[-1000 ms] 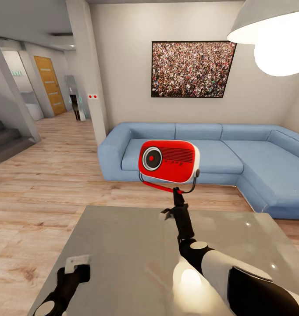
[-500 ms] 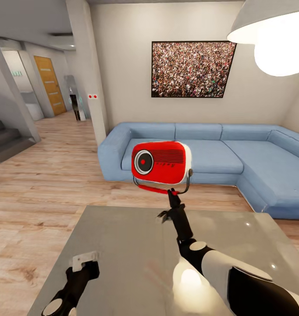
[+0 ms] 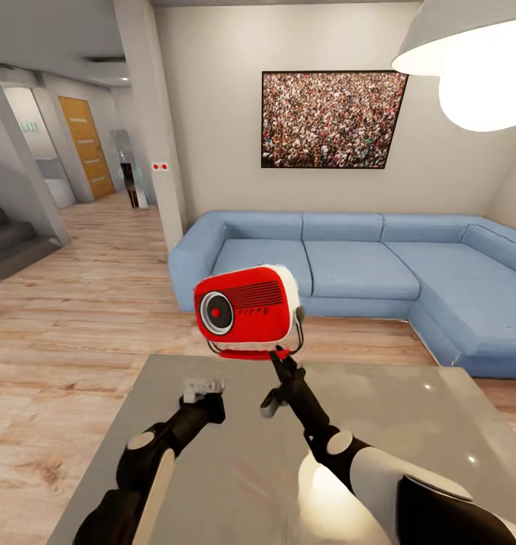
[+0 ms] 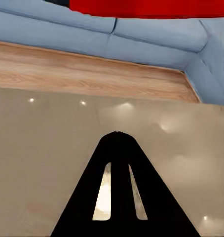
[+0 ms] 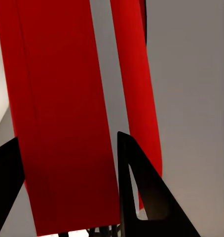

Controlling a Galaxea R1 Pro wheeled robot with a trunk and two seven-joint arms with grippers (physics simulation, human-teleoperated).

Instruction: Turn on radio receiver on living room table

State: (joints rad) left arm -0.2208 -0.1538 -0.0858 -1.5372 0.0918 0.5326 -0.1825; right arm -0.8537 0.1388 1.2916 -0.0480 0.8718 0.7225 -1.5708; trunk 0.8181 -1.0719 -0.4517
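radio receiver [image 3: 247, 311]: held up over table [image 3: 409, 424] far edge | right end effector [image 3: 282, 362]: clamped on its red handle | left end effector [image 3: 204, 391]: fingers together, just below

Your worktop [image 3: 439, 424] is the low rectangular one directly in front of you, with a glossy grey-taupe top that stretches wide to both sides. Its sheen picks up small bright light spots toward your right and a large pale glare near the front edge. It stands on the light wood plank floor [image 3: 76, 333], which runs around its far and left edges. In the left wrist view you see the same glossy surface [image 4: 43, 148] with several small glints on it, ending in a straight far edge against the floor planks [image 4: 92, 71].
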